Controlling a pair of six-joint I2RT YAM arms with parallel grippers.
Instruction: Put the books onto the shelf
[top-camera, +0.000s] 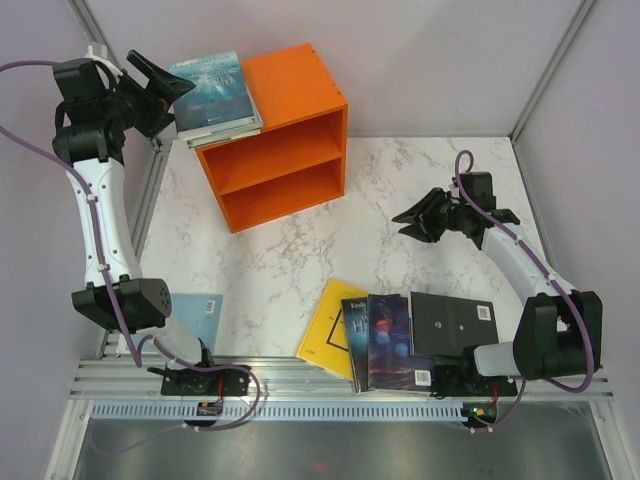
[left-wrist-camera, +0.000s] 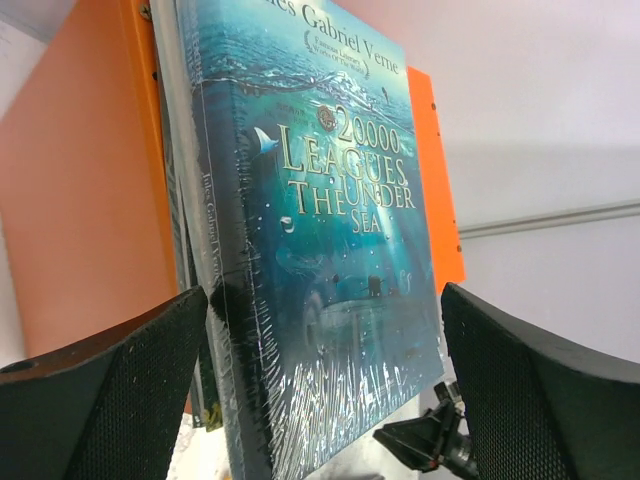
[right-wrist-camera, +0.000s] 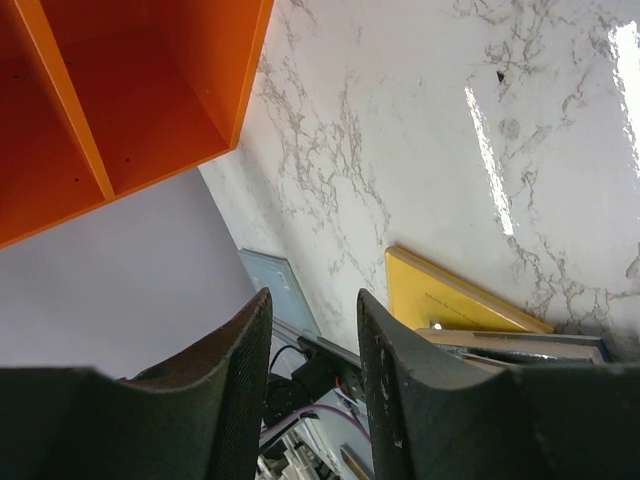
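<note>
Upper left of the top view: the left gripper (top-camera: 178, 88) is spread wide, and the teal book (top-camera: 212, 88) lies between its fingers, on top of the orange shelf (top-camera: 295, 70). At centre right the right gripper (top-camera: 402, 225) is narrowly parted and empty above the marble table (top-camera: 270, 260), well apart from the other books (top-camera: 390, 340) at bottom centre

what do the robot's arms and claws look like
The left arm and right arm have white tubular links between chunky black joint housings. A purple cable runs along each. The left claw and right claw are matte black, with two broad curved fingers that have finely dotted inner faces.
</note>
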